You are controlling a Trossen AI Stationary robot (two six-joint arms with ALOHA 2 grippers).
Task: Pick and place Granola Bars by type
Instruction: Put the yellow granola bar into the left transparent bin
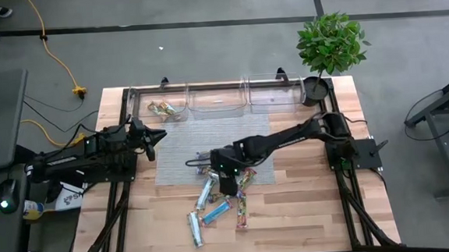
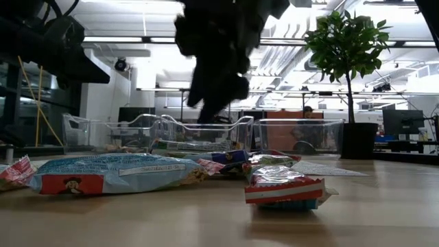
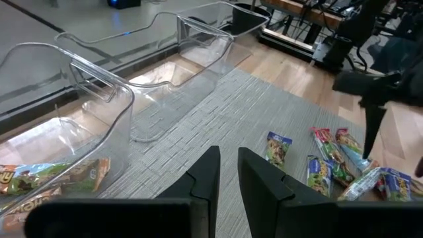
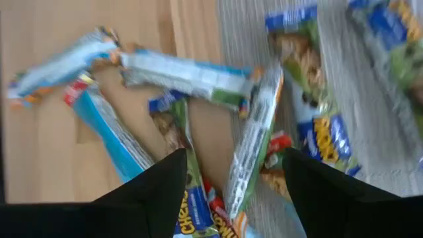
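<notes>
- Right gripper [image 1: 226, 182] hangs over the pile of bars [image 1: 218, 204] at the mat's [image 1: 180, 148] front edge, its fingers [image 4: 155, 188] spread wide with nothing between them.
- Left gripper [image 1: 152, 138] waits at the mat's left side, fingers [image 3: 206, 178] nearly together, holding nothing.
- Three clear bins [image 1: 216, 97] line the back of the table [image 1: 307, 207]; the left one holds two bars [image 1: 165, 108], the other two look bare.
- The loose pile overlaps too much for a firm count: roughly eight.
- One plant [image 1: 329, 45] stands at the back right corner.
</notes>
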